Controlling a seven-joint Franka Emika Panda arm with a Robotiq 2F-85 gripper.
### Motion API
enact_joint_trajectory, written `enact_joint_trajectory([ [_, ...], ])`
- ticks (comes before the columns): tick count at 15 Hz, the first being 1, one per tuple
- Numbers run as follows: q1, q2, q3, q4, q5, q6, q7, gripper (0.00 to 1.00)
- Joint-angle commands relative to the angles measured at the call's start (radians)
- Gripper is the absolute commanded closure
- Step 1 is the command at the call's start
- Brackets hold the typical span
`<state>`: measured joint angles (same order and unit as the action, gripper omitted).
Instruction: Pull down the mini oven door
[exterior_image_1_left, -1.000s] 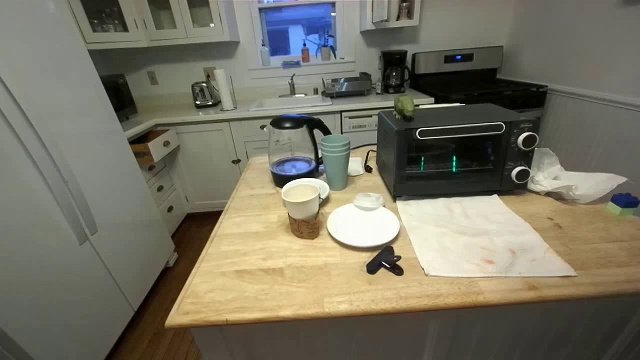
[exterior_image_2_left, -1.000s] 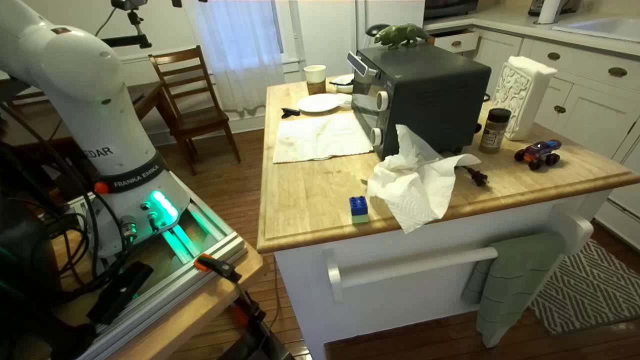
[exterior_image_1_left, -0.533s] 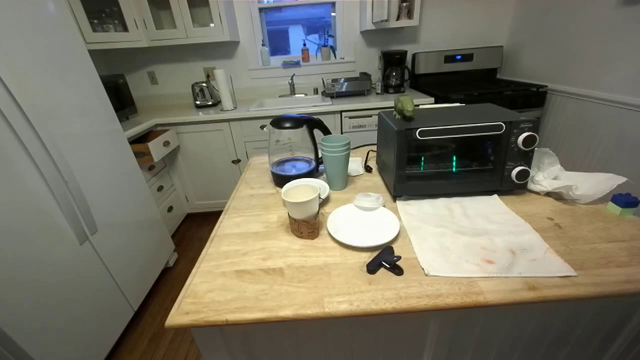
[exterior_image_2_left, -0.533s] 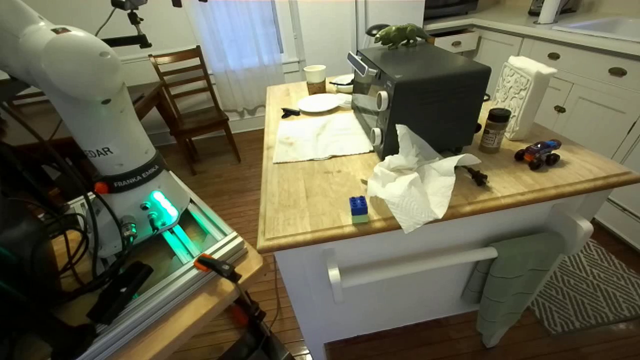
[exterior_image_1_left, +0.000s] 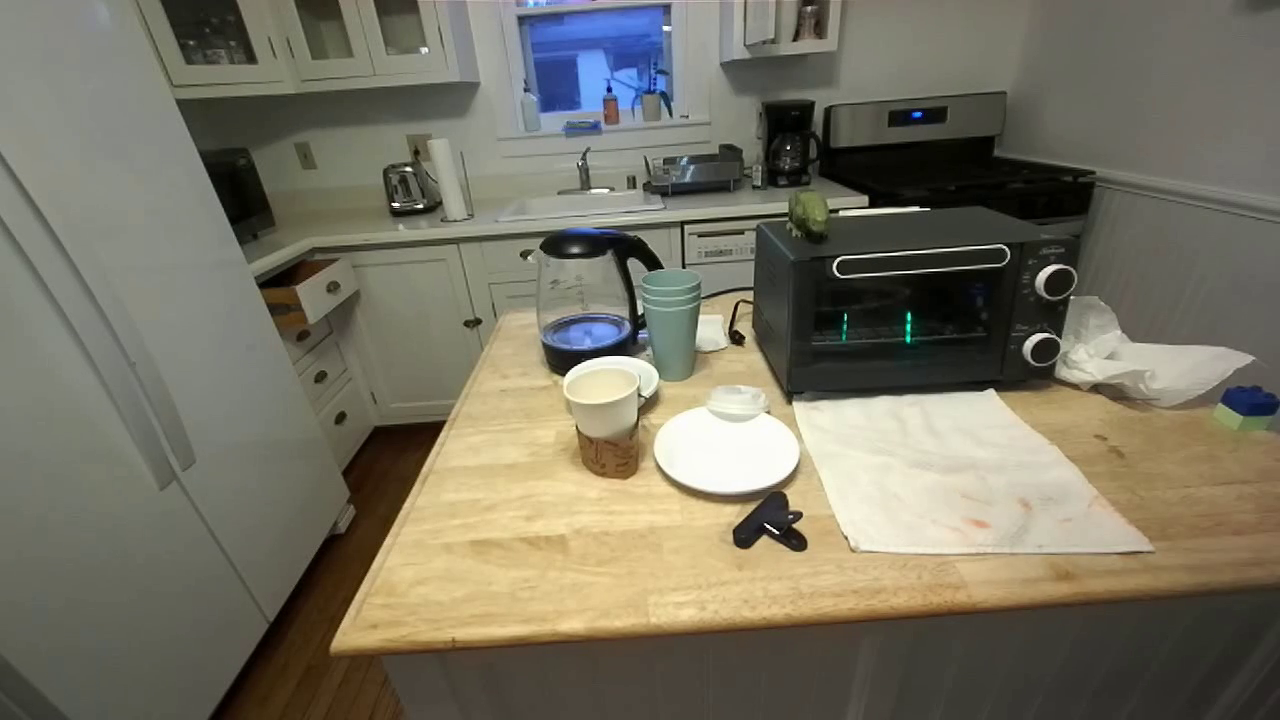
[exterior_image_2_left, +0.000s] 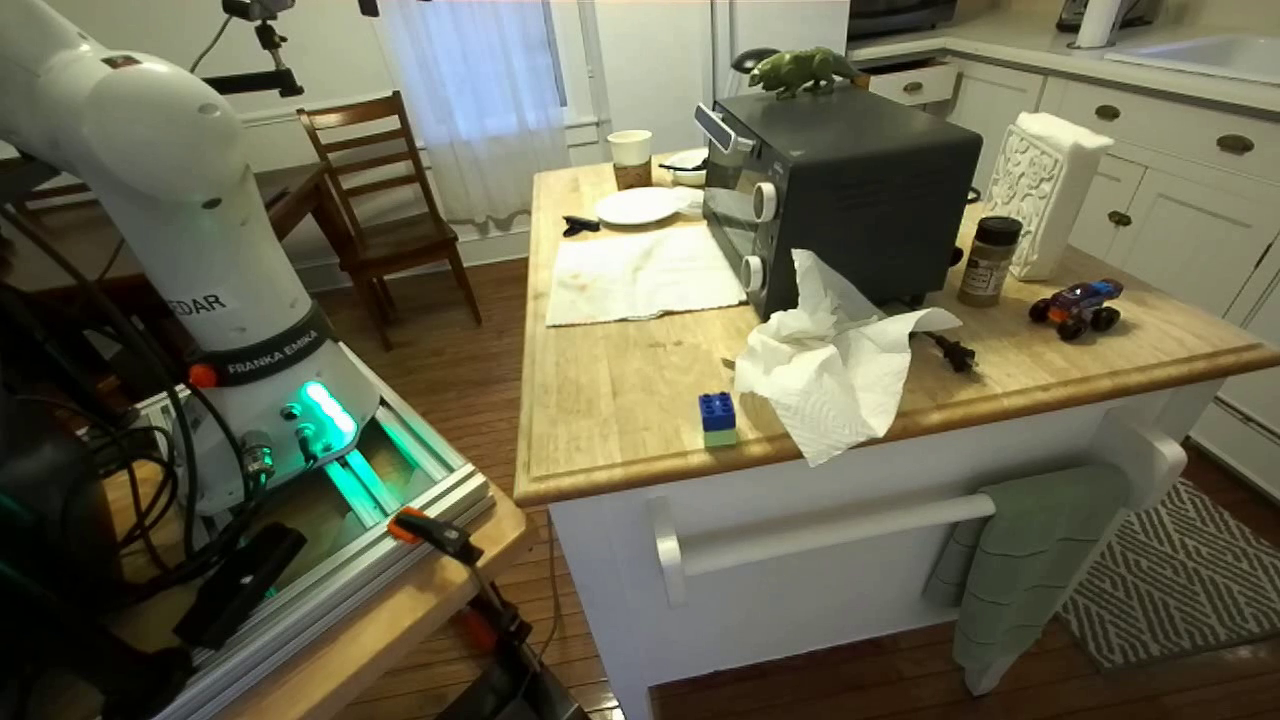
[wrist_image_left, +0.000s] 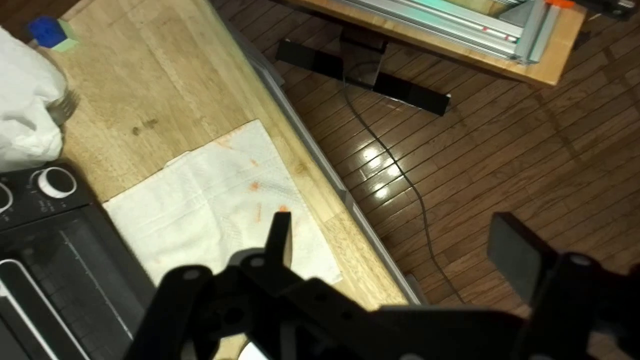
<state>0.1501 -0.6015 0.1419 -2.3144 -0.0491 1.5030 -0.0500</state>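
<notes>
The mini oven (exterior_image_1_left: 930, 228) is a boxy black oven with white and silver knobs at its right, on the wooden island. It also shows in an exterior view (exterior_image_2_left: 880, 150) and in the wrist view (wrist_image_left: 30, 212). The mini oven door (exterior_image_1_left: 900, 312) is closed, with dark glass and green reflections. Its bar handle (exterior_image_1_left: 922, 262) runs along the top; it juts out in an exterior view (exterior_image_2_left: 722, 130). In the wrist view the door (wrist_image_left: 82, 272) is at lower left. My gripper (wrist_image_left: 391, 225) is open and empty, its fingers spread over the island's edge and floor, apart from the door.
A paper towel (exterior_image_1_left: 970, 480) lies before the oven. Left of it are a plate (exterior_image_1_left: 727, 452), a black clip (exterior_image_1_left: 770, 522), a paper cup (exterior_image_1_left: 605, 420), stacked cups (exterior_image_1_left: 672, 330) and a kettle (exterior_image_1_left: 585, 300). A green dinosaur figure (exterior_image_2_left: 800, 70) stands on the oven. Crumpled paper (exterior_image_2_left: 830, 370) lies beside it.
Small dark tips at the top edge of an exterior view, probably my gripper's, have shifted slightly right. The oven door and the objects on the island have not moved.
</notes>
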Motion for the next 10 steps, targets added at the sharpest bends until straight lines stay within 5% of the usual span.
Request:
enact_joint_trajectory([
  [1, 0.001, -0.004, -0.087, -0.048, -0.113, 0.109, -0.207, 0.00],
  [10, -0.015, 0.060, -0.347, -0.150, -0.111, 0.466, -0.704, 0.00],
])
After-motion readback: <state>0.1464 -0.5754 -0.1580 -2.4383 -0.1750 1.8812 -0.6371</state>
